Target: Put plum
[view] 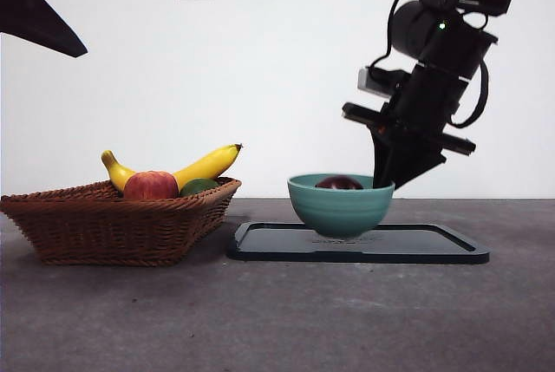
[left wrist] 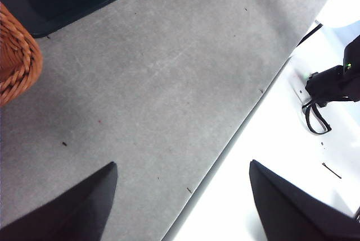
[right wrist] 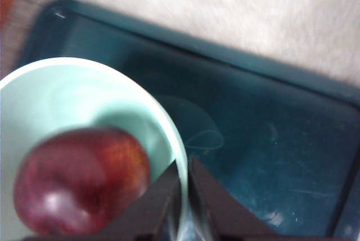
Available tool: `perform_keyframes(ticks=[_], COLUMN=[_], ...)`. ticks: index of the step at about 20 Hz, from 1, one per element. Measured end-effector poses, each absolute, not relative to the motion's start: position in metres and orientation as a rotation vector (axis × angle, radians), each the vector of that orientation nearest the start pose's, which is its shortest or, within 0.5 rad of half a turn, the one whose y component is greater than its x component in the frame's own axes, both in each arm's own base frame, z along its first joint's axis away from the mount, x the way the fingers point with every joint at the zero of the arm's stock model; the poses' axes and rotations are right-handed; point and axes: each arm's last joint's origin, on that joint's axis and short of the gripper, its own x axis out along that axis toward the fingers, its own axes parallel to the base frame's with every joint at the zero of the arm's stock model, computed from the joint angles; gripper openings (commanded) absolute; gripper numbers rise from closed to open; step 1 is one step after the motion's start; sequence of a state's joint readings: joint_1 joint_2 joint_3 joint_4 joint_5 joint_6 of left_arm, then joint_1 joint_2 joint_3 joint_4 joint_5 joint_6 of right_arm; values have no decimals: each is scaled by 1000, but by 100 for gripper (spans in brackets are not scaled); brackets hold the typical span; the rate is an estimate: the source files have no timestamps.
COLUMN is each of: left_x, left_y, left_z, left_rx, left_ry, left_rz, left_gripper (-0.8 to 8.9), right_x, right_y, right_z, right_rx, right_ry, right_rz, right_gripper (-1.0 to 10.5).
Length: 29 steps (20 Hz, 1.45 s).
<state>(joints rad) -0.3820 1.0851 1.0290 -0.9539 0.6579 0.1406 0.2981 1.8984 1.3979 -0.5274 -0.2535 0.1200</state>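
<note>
The plum (view: 339, 183), dark maroon and glossy, lies inside the teal bowl (view: 340, 207), only its top showing above the rim. The right wrist view shows the plum (right wrist: 81, 182) close up against the bowl's pale inner wall (right wrist: 67, 95). My right gripper (view: 386, 179) reaches down at the bowl's right edge. Its jaws (right wrist: 184, 168) stand nearly together, one inside and one outside, pinching the thin rim beside the plum. My left gripper (left wrist: 183, 165) hangs open high over bare table, seen as black tips (view: 43, 16) at the top left.
The bowl is held just above a dark tray (view: 434, 246). Left of it a wicker basket (view: 113, 225) holds a banana (view: 208, 164), a red-and-yellow fruit (view: 150, 186) and a green fruit (view: 199, 186). The table's edge runs past the left gripper.
</note>
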Motion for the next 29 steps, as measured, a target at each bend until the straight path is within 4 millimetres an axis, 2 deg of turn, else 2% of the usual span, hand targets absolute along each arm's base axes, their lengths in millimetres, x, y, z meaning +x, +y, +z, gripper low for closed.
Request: perform_keyframes(ticks=[3,7,8,9,10,11,13,14,15,17,19,22,26,29], left_x=[172,172,172,172,172,172,172,172,172,172,173,172,172,172], left_y=[-88,-88,-88,-88,-88,-88,-88,-88,-88,-88,-88,-88,-88,-88], left_z=[306,306,306,306,306,306,306,306,306,306,306,306,306,306], left_rx=[-28,-28,-28,-28,-28,-28,-28,-28,-28,-28,-28,-28,-28,-28], left_ry=[973,973,973,973,973,973,973,973,973,973,973,973,973,973], left_rz=[-1017,-1017,-1017,-1017,-1017,-1017,-1017,-1017,-1017,-1017,-1017,-1017,-1017,-1017], left_gripper=[373,373,373,373,374,374,374,374,373,374,374,374,374,374], right_x=[382,382,382,382,381,381,380,377,372,354,323,275,223,187], right_y=[123,123,123,123,123,123,123,122,120,115,105,91,75,65], right_z=[198,198,198,198,198,198,209,221,243,288,327,366,398,393], right_rx=[85,87,87,88,89,91,94,95,97,102,93,56,33,36], right_ry=[1083,1085,1086,1086,1090,1106,1093,1067,1020,917,864,827,738,716], right_rz=[433,435,435,435,435,430,430,434,442,461,474,494,513,526], right_gripper=[13,16,79,189,239,239,239,239,239,239,239,239,239,238])
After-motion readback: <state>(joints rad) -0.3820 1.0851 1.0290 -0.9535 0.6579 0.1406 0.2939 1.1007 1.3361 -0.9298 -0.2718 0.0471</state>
